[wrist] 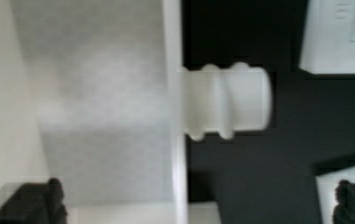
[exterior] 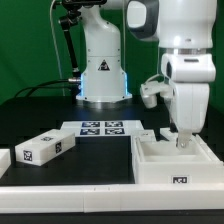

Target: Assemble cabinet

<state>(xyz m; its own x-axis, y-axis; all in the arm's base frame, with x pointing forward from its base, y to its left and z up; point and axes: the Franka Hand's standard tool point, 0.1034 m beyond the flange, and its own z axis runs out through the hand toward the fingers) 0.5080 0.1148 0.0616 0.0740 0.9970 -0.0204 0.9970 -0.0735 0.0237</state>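
Note:
The cabinet body [exterior: 168,162], a large white boxy part with a tag on its front, lies at the exterior view's right. My gripper [exterior: 182,138] hangs straight down over its far right side, the fingertips at the level of its top rim. In the wrist view the body's white wall [wrist: 85,110] fills one side, and a ribbed white knob [wrist: 227,100] sticks out of its edge over the black table. My gripper [wrist: 192,205] is open, the dark fingers [wrist: 32,205] stand wide apart on either side of the wall's edge, and it holds nothing.
A long white block with a tag [exterior: 45,147] lies at the exterior view's left. The marker board [exterior: 100,128] lies behind it, in the middle. A low white border [exterior: 70,185] runs along the table's front. A flat white piece [wrist: 343,35] shows past the knob.

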